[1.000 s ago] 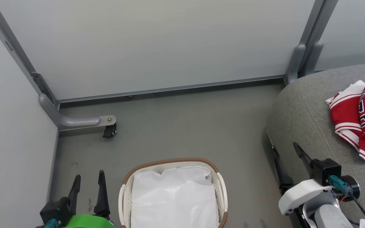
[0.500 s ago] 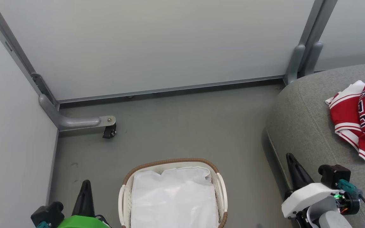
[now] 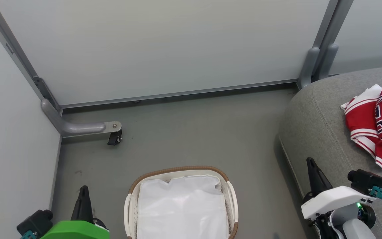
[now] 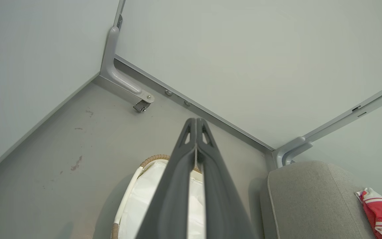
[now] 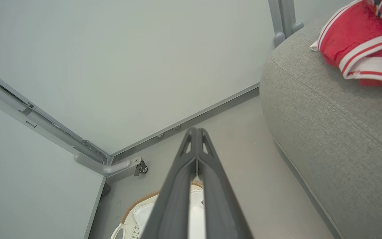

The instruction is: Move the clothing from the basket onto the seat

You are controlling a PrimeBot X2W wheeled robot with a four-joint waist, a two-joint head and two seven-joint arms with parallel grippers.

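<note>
The red clothing (image 3: pixel 378 124) with white stripes and dark numerals lies bunched on the grey seat (image 3: pixel 313 126) at the right; it also shows as clothing (image 5: pixel 360 43) on the seat (image 5: pixel 337 109) and clothing (image 4: pixel 378 212) on the seat (image 4: pixel 307 199). The basket (image 3: pixel 177 170) stands on the floor at bottom centre, holding just its white liner (image 3: pixel 181 207). My left gripper (image 3: pixel 84 191) is shut and empty to the left of the basket, fingertips (image 4: pixel 196 121) pressed together. My right gripper (image 3: pixel 309 162) is shut and empty beside the seat's front edge.
Pale partition walls close off the back and left. A grey wall foot with a black caster (image 3: pixel 114 137) sits on the floor at the back left. Another partition post (image 3: pixel 317 63) stands at the seat's back corner. Grey floor (image 3: pixel 194 132) lies between basket and wall.
Both grippers have gone from open to shut with nothing in them. Both arms have stayed roughly where they were. Clothing, basket and seat have not moved.
</note>
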